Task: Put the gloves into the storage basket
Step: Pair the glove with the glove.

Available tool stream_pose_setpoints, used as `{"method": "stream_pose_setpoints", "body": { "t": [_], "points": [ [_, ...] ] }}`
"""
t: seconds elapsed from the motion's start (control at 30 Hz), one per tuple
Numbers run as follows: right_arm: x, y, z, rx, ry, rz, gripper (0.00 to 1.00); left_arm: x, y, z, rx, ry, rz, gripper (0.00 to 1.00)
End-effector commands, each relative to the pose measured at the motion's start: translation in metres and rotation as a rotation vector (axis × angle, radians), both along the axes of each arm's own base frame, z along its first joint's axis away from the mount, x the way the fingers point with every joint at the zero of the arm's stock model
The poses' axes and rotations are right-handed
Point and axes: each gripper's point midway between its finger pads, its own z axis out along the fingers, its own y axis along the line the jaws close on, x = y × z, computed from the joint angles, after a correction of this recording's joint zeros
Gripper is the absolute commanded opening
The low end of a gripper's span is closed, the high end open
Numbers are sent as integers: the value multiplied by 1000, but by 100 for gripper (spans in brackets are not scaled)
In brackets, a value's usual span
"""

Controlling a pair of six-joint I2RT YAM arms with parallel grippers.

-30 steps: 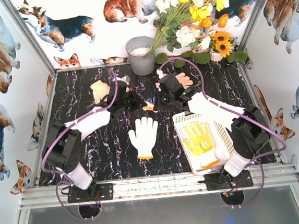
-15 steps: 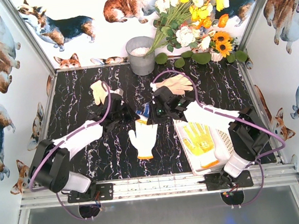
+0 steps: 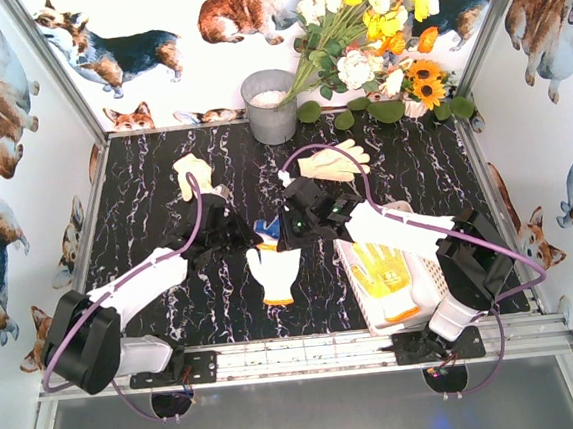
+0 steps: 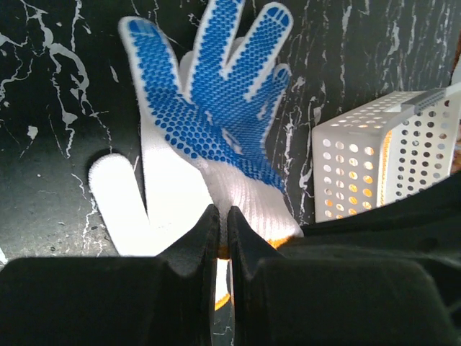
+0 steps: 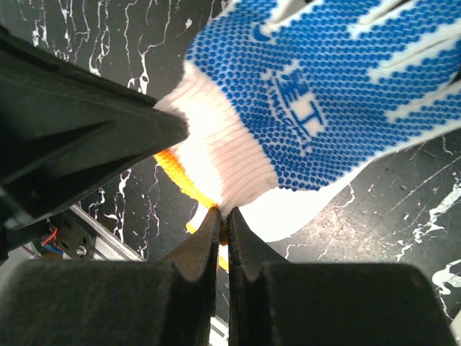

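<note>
Knit-soft and light, likely sagging limp rather than slipping: pinching the blue-dotted glove (image 4: 216,122) by its cuff with left gripper (image 4: 223,225) and right gripper (image 5: 222,225) both clamped shut on it, holding it mid-table, just left of the basket (image 4: 382,158).

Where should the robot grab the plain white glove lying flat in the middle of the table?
Probably the orange-edged cuff, coming straight down from above with the jaws across its width. The white glove lies flat with that cuff pointing toward the arm bases, and that end is bare. Its finger end lies partly under the blue-dotted glove.
</note>
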Motion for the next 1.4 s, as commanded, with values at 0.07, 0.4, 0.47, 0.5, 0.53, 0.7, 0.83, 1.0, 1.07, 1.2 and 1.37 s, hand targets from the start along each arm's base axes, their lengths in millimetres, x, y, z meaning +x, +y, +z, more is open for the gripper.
{"method": "stream_pose_setpoints", "body": {
  "t": [0.07, 0.4, 0.47, 0.5, 0.53, 0.7, 0.83, 1.0, 1.07, 1.2, 1.37],
  "points": [
    [18, 3, 49, 45, -111, -44, 0, 1, -1, 32, -20, -52, -1, 0],
    [-2, -1, 33, 33, -45, -25, 0, -24, 0, 7, -37, 20, -27, 0],
    [-9, 0, 30, 29, -28, -20, 0, -28, 0, 4, -37, 29, -32, 0],
    [-12, 0, 27, 26, -18, -19, 0, -30, 0, 3, -37, 32, -35, 0],
    [-15, 1, 26, 24, -11, -17, 0, -32, 0, 2, -38, 35, -38, 0],
    [-29, 3, 19, 12, 14, -7, 0, -43, -2, -6, -34, 64, -63, 0],
    [-36, 0, 10, -2, 35, -10, 0, -54, -5, -13, -20, 89, -86, 0],
    [-42, -4, -2, -23, 61, -11, 0, -68, -10, -22, -4, 116, -99, 0],
    [-44, -6, -7, -31, 72, -12, 0, -73, -11, -25, 3, 124, -92, 0],
    [-48, -6, -11, -37, 85, -7, 0, -81, -8, -30, 9, 138, -78, 0],
    [-54, -5, -14, -49, 103, 11, 0, -85, -4, -30, 16, 136, -59, 0]
  ]
}}
